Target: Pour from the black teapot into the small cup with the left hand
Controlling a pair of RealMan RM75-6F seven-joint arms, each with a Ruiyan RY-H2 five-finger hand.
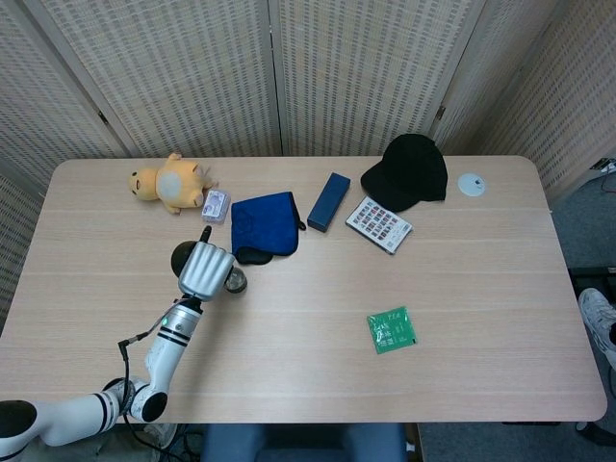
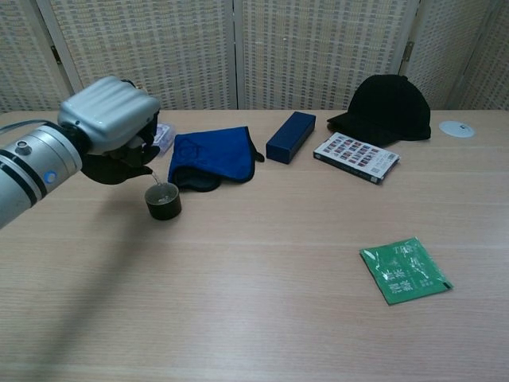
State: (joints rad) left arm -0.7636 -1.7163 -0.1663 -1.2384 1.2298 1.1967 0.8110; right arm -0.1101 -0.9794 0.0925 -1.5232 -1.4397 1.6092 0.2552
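My left hand [image 2: 111, 114] [image 1: 203, 269] grips the black teapot [image 2: 111, 166], holding it tilted above the table at the left. The pot's spout points down toward the small dark cup [image 2: 163, 200], which stands on the table just right of and below the hand. A thin stream of liquid runs from the spout into the cup. In the head view the hand covers most of the teapot [image 1: 183, 255] and part of the cup [image 1: 236, 281]. My right hand is in neither view.
Behind the cup lies a blue cloth [image 2: 213, 155], then a dark blue box [image 2: 290, 136], a card of colored squares [image 2: 355, 157] and a black cap [image 2: 386, 99]. A green packet [image 2: 404, 270] lies front right. A yellow plush toy [image 1: 168, 182] sits at the far left.
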